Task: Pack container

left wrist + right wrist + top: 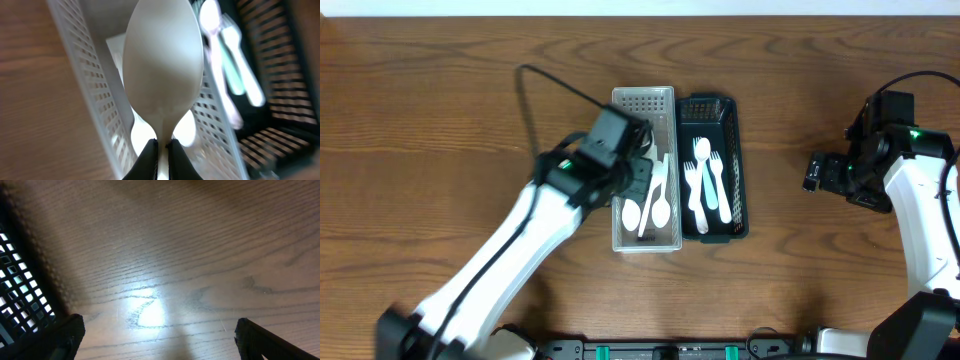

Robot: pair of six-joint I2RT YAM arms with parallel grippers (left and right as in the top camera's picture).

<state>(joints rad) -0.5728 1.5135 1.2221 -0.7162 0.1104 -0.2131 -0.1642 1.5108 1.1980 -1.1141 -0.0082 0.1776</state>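
The left end effector (pixel 161 150) pinches the thin handle of a smooth, round white spoon (pixel 163 70) above the white basket (pixel 95 100). The right end effector (pixel 157 332) has its fingers wide apart.

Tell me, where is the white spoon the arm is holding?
In the left wrist view, the white spoon is pinched in the left gripper, over the white basket, with the dark basket to its right.

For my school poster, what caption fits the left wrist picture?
Left gripper pinching a white spoon over the white basket, with the dark basket beside it.
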